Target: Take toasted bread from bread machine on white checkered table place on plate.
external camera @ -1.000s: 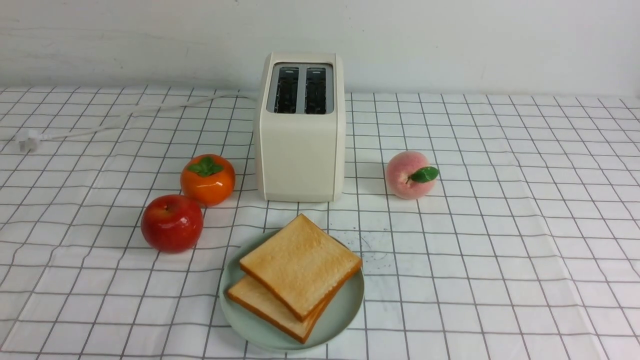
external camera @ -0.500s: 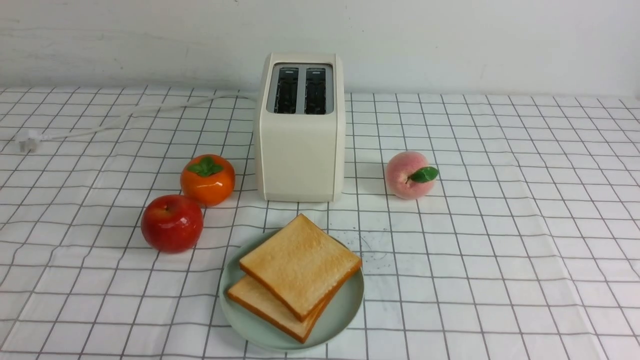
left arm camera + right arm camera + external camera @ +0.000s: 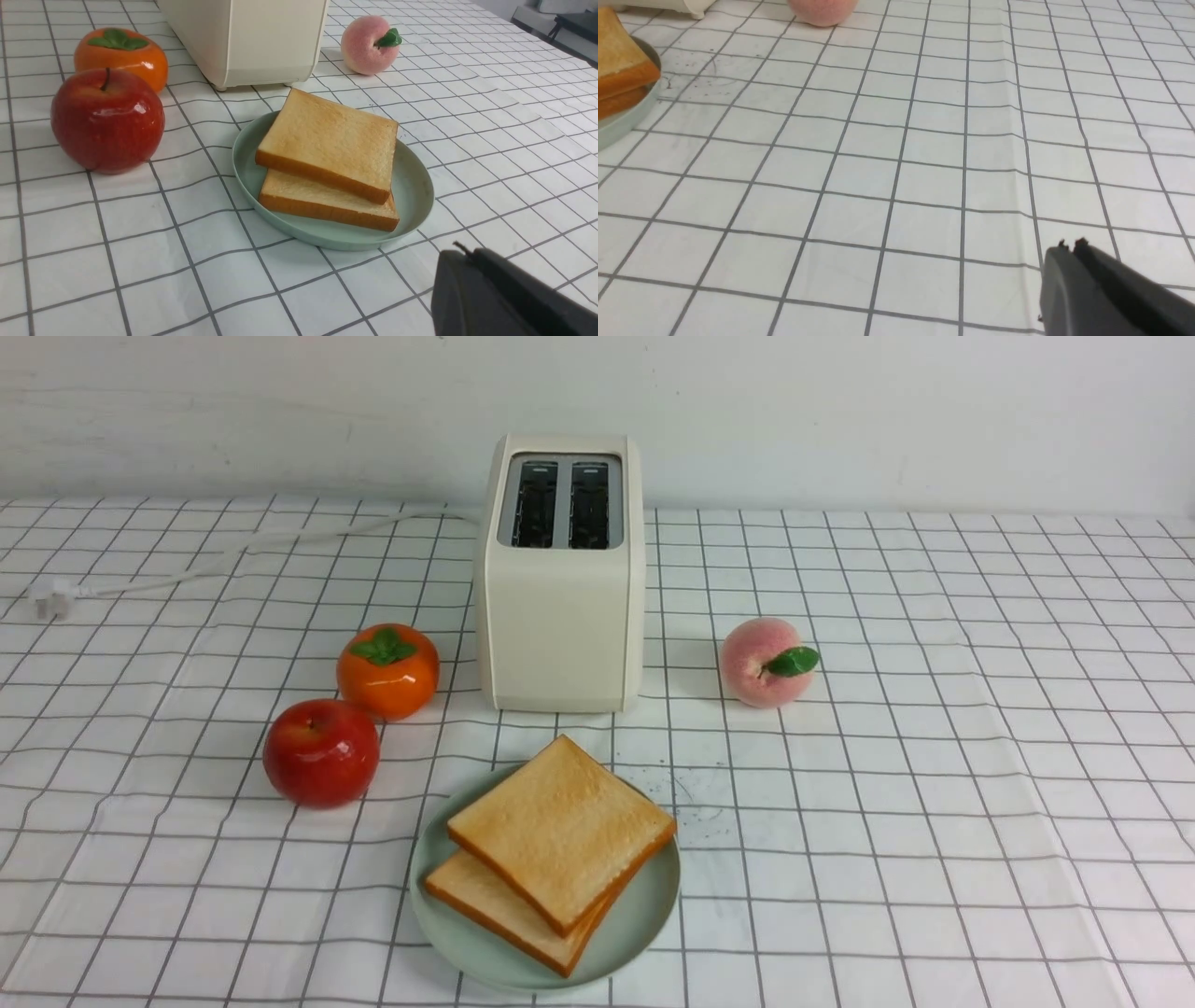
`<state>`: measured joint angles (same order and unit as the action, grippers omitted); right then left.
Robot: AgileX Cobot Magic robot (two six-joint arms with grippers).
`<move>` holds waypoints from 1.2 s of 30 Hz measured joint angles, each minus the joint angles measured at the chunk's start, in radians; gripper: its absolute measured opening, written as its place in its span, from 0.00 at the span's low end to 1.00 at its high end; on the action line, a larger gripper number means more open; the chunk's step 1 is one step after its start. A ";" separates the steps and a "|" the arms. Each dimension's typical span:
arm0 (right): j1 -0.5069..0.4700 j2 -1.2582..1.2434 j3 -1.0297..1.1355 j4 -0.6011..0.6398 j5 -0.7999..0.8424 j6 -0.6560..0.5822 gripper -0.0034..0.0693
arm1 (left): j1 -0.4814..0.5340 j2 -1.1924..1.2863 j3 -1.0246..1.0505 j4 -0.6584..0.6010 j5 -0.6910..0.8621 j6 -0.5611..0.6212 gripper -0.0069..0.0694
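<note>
1. Two slices of toast are lying stacked on the green plate, the upper slice turned a little over the lower one
2. The plate is sitting on the checkered table, at 6 o'clock from the toaster and near it
3. Both slots of the toaster are standing empty, and its white cord is running toward 9 o'clock
4. An orange fruit and a red apple are sitting at about 8 o'clock from the toaster, just beside each other; a peach is at 3 o'clock
5. The left gripper is showing closed fingers near the plate, holding nothing
6. The right gripper is also closed and empty, hanging over bare cloth
</note>
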<state>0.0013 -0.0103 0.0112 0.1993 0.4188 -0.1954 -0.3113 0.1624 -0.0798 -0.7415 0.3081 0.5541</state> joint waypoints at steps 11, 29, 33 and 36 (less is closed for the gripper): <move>0.000 0.000 0.000 0.007 -0.004 0.001 0.05 | 0.000 0.000 0.000 -0.001 0.000 0.000 0.09; 0.000 0.000 0.001 0.007 -0.006 0.002 0.07 | 0.000 0.000 0.000 -0.001 0.000 0.000 0.11; 0.000 0.000 0.002 0.007 -0.006 0.002 0.08 | 0.000 0.000 0.000 -0.001 -0.012 0.001 0.11; 0.000 0.000 0.002 0.007 -0.006 0.002 0.08 | 0.000 0.000 0.000 -0.003 -0.040 -0.008 0.11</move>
<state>0.0013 -0.0103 0.0132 0.2064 0.4123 -0.1936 -0.3113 0.1624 -0.0798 -0.7448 0.2685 0.5457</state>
